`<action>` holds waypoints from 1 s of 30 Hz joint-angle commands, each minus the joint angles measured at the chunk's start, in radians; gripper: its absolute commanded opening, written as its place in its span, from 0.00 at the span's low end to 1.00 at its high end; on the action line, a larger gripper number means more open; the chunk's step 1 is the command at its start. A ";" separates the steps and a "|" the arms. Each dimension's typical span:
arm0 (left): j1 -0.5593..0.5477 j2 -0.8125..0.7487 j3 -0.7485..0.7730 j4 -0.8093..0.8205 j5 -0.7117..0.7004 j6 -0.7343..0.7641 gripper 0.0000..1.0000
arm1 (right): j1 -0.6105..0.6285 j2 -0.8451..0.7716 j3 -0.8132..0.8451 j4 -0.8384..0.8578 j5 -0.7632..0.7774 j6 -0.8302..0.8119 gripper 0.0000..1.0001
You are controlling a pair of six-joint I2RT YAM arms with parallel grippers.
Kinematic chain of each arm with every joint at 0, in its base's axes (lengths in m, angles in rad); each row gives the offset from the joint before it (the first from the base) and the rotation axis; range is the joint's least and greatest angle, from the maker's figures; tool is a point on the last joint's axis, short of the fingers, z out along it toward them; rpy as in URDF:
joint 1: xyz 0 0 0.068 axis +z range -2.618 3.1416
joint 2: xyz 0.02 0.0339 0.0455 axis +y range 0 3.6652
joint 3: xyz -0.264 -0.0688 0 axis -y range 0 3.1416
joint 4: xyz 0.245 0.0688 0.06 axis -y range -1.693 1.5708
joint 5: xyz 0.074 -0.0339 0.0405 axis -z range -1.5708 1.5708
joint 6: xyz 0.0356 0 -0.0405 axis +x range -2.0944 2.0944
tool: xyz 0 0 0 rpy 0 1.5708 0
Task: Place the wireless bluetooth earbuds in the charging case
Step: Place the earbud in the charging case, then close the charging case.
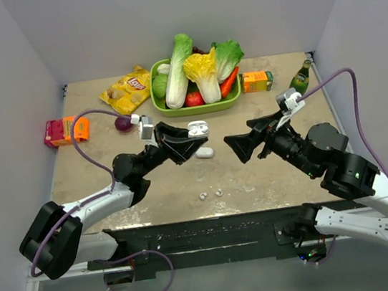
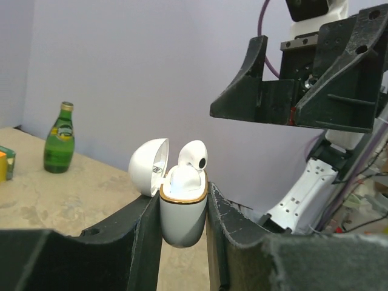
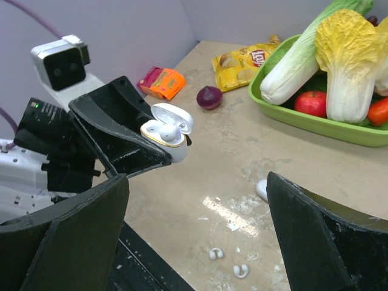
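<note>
The left gripper [image 2: 183, 204] is clamped on a small white glossy charging case [image 2: 182, 225] with a gold rim. In the left wrist view its two black fingers press the case's sides at lower centre. The case stands upright with its domed lid [image 2: 148, 167] hinged back to the left. One white earbud with a dark tip [image 2: 193, 154] sticks up out of the case's well, leaning right and not fully seated. In the top view the case sits at frame centre, raised above the table.

The right gripper [image 3: 197, 188] has its jaws spread wide with nothing between them, and faces the case from the right.

On the beige tabletop [image 1: 96, 166], below the case in the top view, lie two tiny white glossy buds [image 1: 203, 195] [image 1: 219, 192] close together. A larger white oval piece [image 1: 204, 153] lies just under the left gripper's fingers.

At upper centre a green plastic tray [image 1: 162, 107] holds pale cabbages, a red apple and an orange carrot. Left of it lies a yellow crisp bag [image 3: 245, 59] with a red "Lay's" logo. A purple onion [image 1: 124, 123] and an orange-and-pink packet [image 1: 66, 130] lie further left. Right of the tray are an orange carton [image 1: 257, 81] and a green glass bottle with a yellow label [image 2: 59, 138]. The writing on the packet, carton and bottle is too small to read.
</note>
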 commanded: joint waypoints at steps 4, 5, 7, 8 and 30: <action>0.010 0.009 0.044 0.604 0.187 -0.211 0.00 | 0.001 0.002 -0.026 0.071 -0.137 -0.053 0.98; 0.010 0.009 0.049 0.604 0.207 -0.225 0.00 | 0.001 0.006 -0.032 0.073 -0.151 -0.057 0.98; 0.010 0.001 0.052 0.606 0.222 -0.236 0.00 | -0.002 0.015 -0.038 0.082 -0.168 -0.070 0.98; 0.010 -0.005 0.052 0.604 0.237 -0.239 0.00 | 0.000 0.014 -0.047 0.086 -0.177 -0.073 0.98; -0.013 -0.096 0.030 0.604 0.328 -0.148 0.00 | 0.000 0.037 -0.046 0.145 -0.228 -0.113 0.98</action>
